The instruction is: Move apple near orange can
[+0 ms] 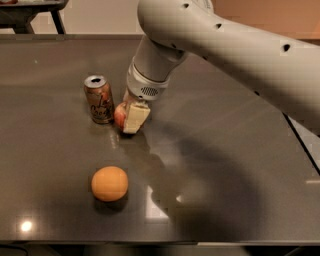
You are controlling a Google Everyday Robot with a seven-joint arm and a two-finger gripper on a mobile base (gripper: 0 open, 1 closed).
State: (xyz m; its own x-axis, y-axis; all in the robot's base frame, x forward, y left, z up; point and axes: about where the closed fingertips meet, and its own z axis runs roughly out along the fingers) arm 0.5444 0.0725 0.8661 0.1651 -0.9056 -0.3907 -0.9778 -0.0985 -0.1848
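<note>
The red apple [119, 114] is just right of the copper-orange can [99, 99], which stands upright on the dark table [225, 165]. A small gap shows between the two. My gripper [128, 120] reaches down from the big white arm [215, 40] and is opening around the apple just above the table. Its cream front finger [136, 118] hides the apple's right half. The other finger is hidden behind the apple.
A smooth orange fruit [109, 183] lies nearer the front edge, below the can. The table's right edge [302, 145] runs diagonally at the right. A dark stand [30, 12] is beyond the far left corner.
</note>
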